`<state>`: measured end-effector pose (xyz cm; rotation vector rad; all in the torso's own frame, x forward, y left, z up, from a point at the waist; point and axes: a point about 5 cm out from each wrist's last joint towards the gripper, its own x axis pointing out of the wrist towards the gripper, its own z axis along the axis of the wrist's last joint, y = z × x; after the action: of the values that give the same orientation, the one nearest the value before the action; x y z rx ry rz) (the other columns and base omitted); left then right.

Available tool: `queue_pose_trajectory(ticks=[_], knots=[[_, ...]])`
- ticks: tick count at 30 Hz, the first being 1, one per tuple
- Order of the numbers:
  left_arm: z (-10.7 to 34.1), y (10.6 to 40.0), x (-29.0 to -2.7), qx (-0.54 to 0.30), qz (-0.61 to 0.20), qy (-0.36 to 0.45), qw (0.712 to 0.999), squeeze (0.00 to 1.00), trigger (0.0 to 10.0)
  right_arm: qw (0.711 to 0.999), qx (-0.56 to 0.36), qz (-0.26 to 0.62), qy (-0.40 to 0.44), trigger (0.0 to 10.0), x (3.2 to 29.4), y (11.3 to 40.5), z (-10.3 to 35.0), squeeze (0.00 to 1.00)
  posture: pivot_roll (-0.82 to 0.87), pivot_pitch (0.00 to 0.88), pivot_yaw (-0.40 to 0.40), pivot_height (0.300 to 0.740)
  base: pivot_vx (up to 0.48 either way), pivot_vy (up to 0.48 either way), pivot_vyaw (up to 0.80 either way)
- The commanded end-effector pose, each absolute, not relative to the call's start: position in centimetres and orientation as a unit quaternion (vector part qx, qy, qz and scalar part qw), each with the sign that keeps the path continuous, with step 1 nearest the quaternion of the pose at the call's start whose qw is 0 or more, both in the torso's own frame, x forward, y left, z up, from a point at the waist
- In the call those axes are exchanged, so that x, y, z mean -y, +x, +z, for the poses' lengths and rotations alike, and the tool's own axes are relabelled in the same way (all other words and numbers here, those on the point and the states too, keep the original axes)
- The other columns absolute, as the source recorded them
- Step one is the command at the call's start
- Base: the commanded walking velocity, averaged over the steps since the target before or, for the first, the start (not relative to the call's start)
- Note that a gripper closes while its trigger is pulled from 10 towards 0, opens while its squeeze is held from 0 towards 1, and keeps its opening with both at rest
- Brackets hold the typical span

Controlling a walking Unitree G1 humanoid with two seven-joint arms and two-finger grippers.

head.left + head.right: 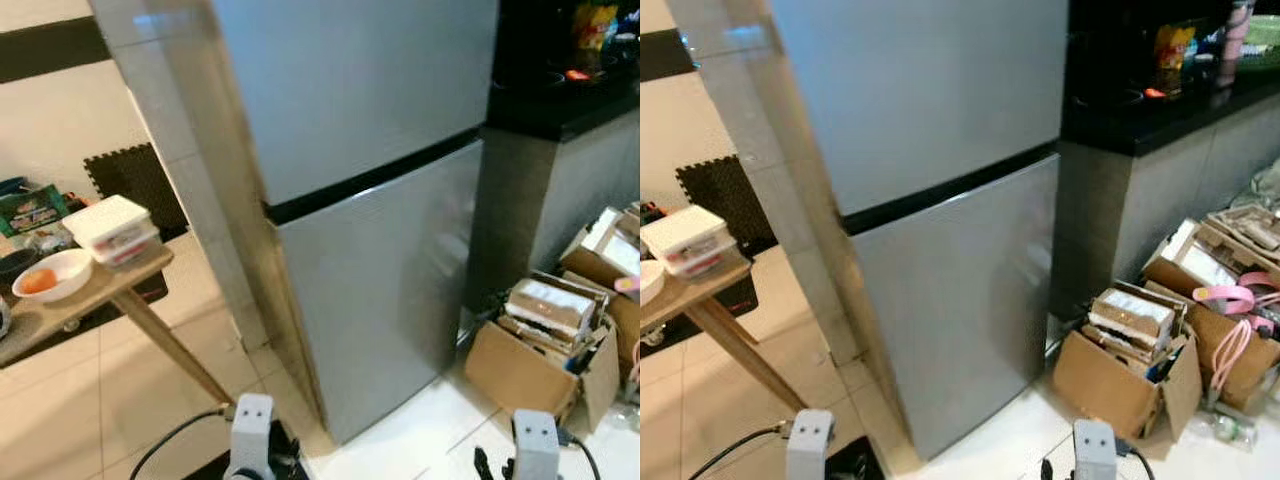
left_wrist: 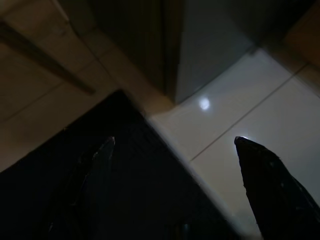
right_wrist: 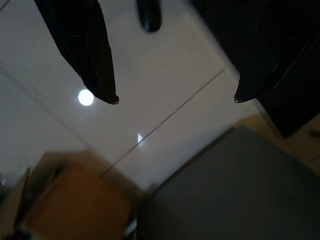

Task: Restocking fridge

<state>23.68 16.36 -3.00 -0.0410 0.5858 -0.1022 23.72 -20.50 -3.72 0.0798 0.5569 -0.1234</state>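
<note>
The fridge [image 1: 350,200] fills the centre of the frame in the head views, both doors closed, a dark seam between upper and lower door running up toward the right. It stands straight ahead of the robot, tall axis upright. The stock to go in lies at the left edge of the frame: stacked white food boxes [image 1: 112,230] and a bowl with something orange [image 1: 50,275] on the wooden bench [image 1: 85,300], well apart from the fridge door.

The left arm is on the bench side, so I judge it the nearer one for picking up the boxes. The left hand [image 2: 175,150] hangs low, fingers spread wide, holding nothing, over a dark mat and pale floor tile near the fridge's lower corner. The right hand [image 3: 175,97] is also spread wide and empty, above white tile, with a cardboard box [image 1: 530,365] at the lower left.
</note>
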Motion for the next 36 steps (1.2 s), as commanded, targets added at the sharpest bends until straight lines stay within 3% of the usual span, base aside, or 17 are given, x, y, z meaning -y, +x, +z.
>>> queue_pose_trajectory(ticks=[1, 20, 29, 36], knots=[[-2.7, 23.8, -17.1, -0.282, -0.038, -0.017, 0.959, 0.0, 10.0, 0.956, -0.283, -0.059, 0.047, 10.0, 20.1, 23.4, -4.1, 0.0, -0.03, 0.005, 0.104, 0.74, 0.0, 0.386, 0.0], [-2.8, 23.6, -16.5, -0.285, -0.049, -0.008, 0.957, 0.0, 10.0, 0.952, -0.299, -0.036, 0.055, 10.0, 17.5, 22.9, -4.8, 0.0, -0.01, 0.031, 0.126, 0.74, 0.0, 0.381, 0.0], [-2.5, 24.2, -16.7, -0.288, -0.077, 0.018, 0.954, 0.0, 10.0, 0.95, -0.3, -0.049, 0.066, 10.0, 17.3, 22.6, -5.1, 0.0, 0.0, 0.026, 0.175, 0.74, 0.0, 0.0, 0.0], [-2.0, 24.9, -16.9, -0.279, -0.08, 0.025, 0.957, 0.0, 10.0, 0.949, -0.304, -0.044, 0.07, 10.0, 16.8, 22.7, -5.1, 0.0, 0.01, 0.011, 0.162, 0.74, 0.0, 0.0, 0.0]])
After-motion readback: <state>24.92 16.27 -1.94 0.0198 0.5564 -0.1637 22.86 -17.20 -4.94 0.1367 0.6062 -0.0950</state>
